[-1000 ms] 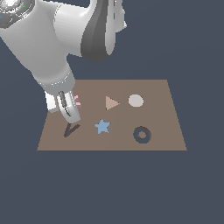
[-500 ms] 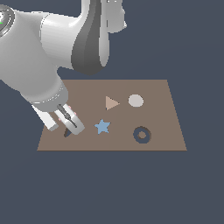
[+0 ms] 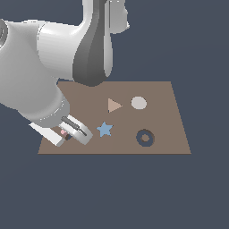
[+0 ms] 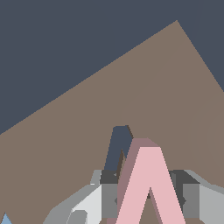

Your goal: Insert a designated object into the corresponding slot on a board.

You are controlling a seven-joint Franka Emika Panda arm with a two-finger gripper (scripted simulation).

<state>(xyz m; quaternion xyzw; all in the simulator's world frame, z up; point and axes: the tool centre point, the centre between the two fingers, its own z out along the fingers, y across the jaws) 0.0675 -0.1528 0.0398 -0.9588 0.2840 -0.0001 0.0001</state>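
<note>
In the wrist view my gripper (image 4: pixel 146 194) is shut on the pale-pink chevron piece (image 4: pixel 148 183), which sits between the grey fingers (image 4: pixel 103 197). Just beyond the piece's tip, part of the dark V-shaped slot (image 4: pixel 119 146) shows in the brown board (image 4: pixel 166 96). In the exterior view the gripper (image 3: pixel 68 132) hangs low and tilted over the near corner of the board (image 3: pixel 165 116) at the exterior view's left. Only a speck of the pink piece (image 3: pixel 63 133) shows there. The hand hides most of the slot in that view. Whether the piece touches the board I cannot tell.
A blue star (image 3: pixel 104 129) lies just to the exterior view's right of the gripper, and its tip (image 4: pixel 5 218) shows in the wrist view. Farther along the board are a tan triangle (image 3: pixel 114 105), a pale disc (image 3: pixel 138 103) and a dark blue ring (image 3: pixel 145 137).
The gripper, still holding the pink piece, has come down and toward the board's near edge. It now covers most of the dark slot that showed below it before.
</note>
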